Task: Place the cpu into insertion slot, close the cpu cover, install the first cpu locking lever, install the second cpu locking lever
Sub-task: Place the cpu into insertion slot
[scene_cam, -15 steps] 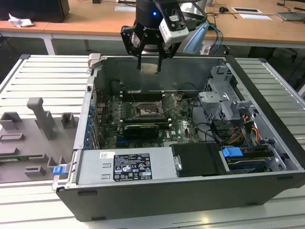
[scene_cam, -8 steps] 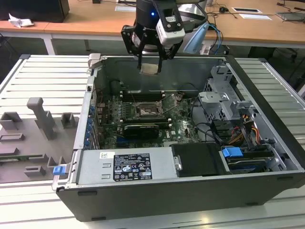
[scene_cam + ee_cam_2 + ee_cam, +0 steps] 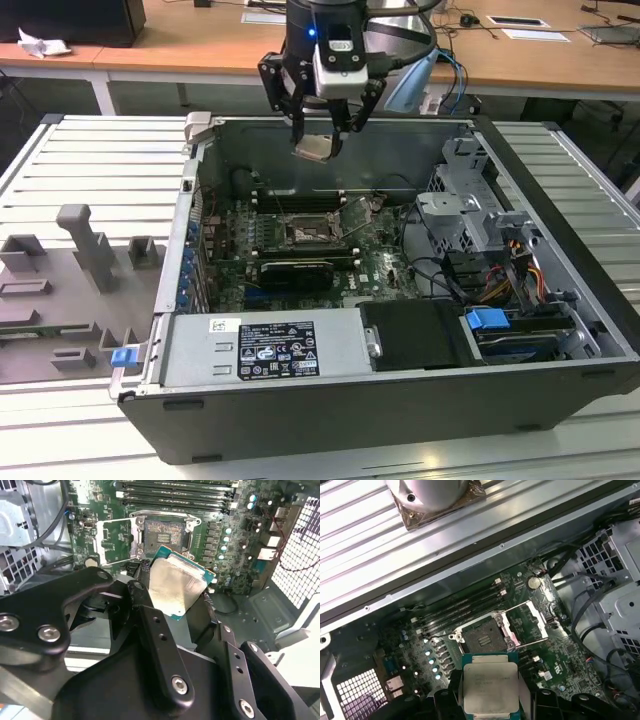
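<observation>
My gripper point(image 3: 320, 140) hangs above the open computer case and is shut on the cpu point(image 3: 318, 149), a small flat silver-faced chip. In both wrist views the cpu point(image 3: 176, 586) point(image 3: 490, 686) sits clamped between the black fingers point(image 3: 141, 595). The insertion slot point(image 3: 304, 233) point(image 3: 164, 532) point(image 3: 481, 636) lies bare on the motherboard, below the chip and well apart from it. The cpu cover point(image 3: 116, 538) point(image 3: 530, 622), a thin silver frame, is swung open beside the slot.
Long black memory slots point(image 3: 175, 492) run right behind the socket. A metal drive cage point(image 3: 465, 200) with cables fills the case at the exterior view's right, and the power supply point(image 3: 270, 348) lies along the front. A grey fixture point(image 3: 85, 250) stands outside at the exterior view's left.
</observation>
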You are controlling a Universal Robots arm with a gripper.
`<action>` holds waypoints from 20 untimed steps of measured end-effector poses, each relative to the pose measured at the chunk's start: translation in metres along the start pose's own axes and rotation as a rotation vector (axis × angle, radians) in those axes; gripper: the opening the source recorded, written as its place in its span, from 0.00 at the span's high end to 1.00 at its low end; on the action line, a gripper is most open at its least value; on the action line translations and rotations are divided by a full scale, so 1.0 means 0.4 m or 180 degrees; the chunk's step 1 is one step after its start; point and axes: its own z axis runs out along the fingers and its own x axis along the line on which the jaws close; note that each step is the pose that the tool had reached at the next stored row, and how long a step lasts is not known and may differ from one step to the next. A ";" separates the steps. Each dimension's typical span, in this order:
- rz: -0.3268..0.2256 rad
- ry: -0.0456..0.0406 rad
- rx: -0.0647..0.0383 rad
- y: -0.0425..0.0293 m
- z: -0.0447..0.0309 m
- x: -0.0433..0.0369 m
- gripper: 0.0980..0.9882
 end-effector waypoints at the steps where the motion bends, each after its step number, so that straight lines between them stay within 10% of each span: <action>1: 0.0024 -0.0002 0.0000 0.000 0.000 0.000 0.51; 20: 0.0772 -0.0069 -0.0011 -0.001 0.011 0.000 0.51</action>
